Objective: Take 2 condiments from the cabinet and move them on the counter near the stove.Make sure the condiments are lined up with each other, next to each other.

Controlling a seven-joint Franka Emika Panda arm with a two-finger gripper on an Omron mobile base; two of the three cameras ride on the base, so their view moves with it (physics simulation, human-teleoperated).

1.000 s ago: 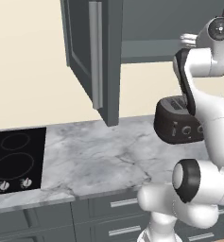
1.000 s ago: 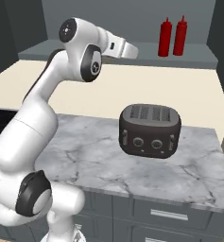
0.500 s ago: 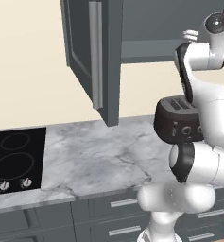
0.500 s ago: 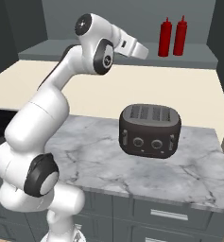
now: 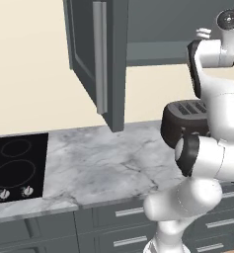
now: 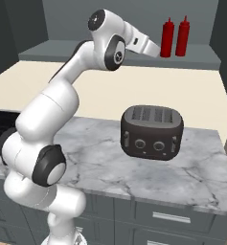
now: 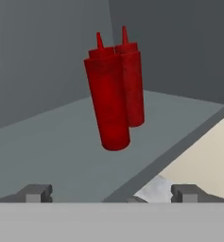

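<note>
Black glass of the stove (image 5: 15,165) occupies the far left of the left base view, set into the marble counter (image 5: 108,163). To its right the cabinet (image 5: 96,54) hangs with its door swung open, bar handle facing out. Further right on the counter stands a black toaster (image 6: 153,131), well apart from the stove. Above the toaster, on the grey inner shelf (image 6: 134,52) of the cabinet, the two red condiments (image 6: 175,37) stand upright, side by side and touching or nearly so, near the shelf's front edge. The gripper (image 7: 111,193) is raised to shelf height, pointed at the condiments but apart from them, jaws spread wide and holding nothing.
</note>
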